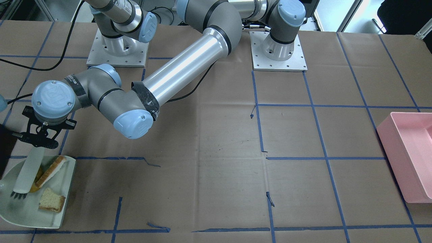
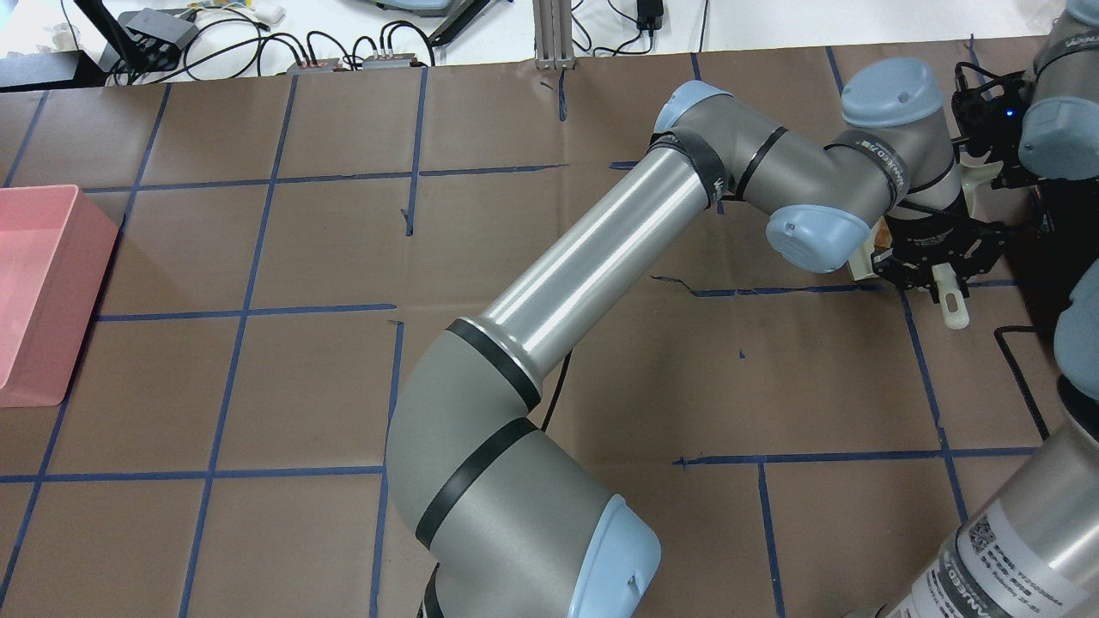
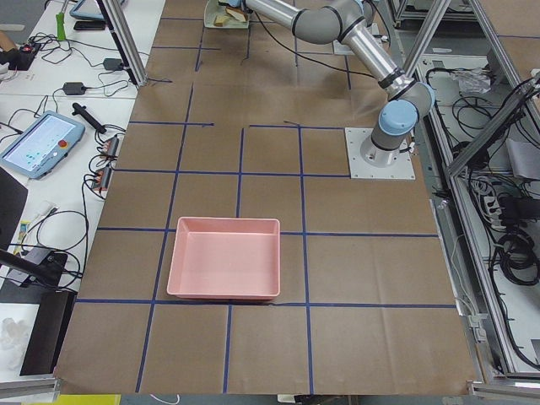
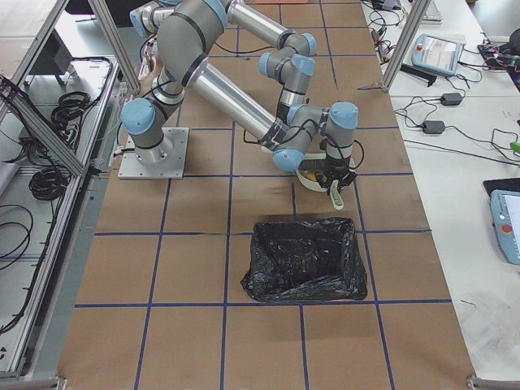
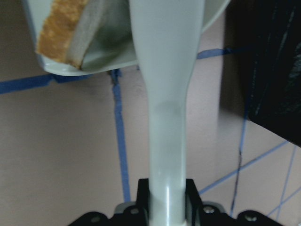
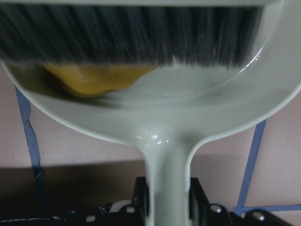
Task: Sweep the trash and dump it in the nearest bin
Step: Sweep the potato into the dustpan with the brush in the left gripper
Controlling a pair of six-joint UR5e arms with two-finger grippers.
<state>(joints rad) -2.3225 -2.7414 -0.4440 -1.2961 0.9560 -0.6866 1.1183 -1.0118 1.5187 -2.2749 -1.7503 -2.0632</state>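
A pale dustpan [image 1: 20,212] sits at the table's right end and holds two pieces of white bread with tan crust [image 1: 50,172] [image 1: 52,199]. A yellow-brown lump [image 6: 94,80] also lies in it, half hidden by the brush in the front view. My left gripper [image 1: 37,143] reaches across and is shut on the white brush handle [image 5: 164,108]. The dark bristles [image 1: 18,194] rest inside the pan. My right gripper [image 6: 167,202] is shut on the dustpan handle [image 6: 167,160].
A black-lined bin [image 4: 305,260] stands right beside the dustpan. A pink bin [image 2: 34,283] sits at the far left end of the table. My left arm's long silver link [image 2: 592,257] spans the table's middle. Cables run near the arm bases.
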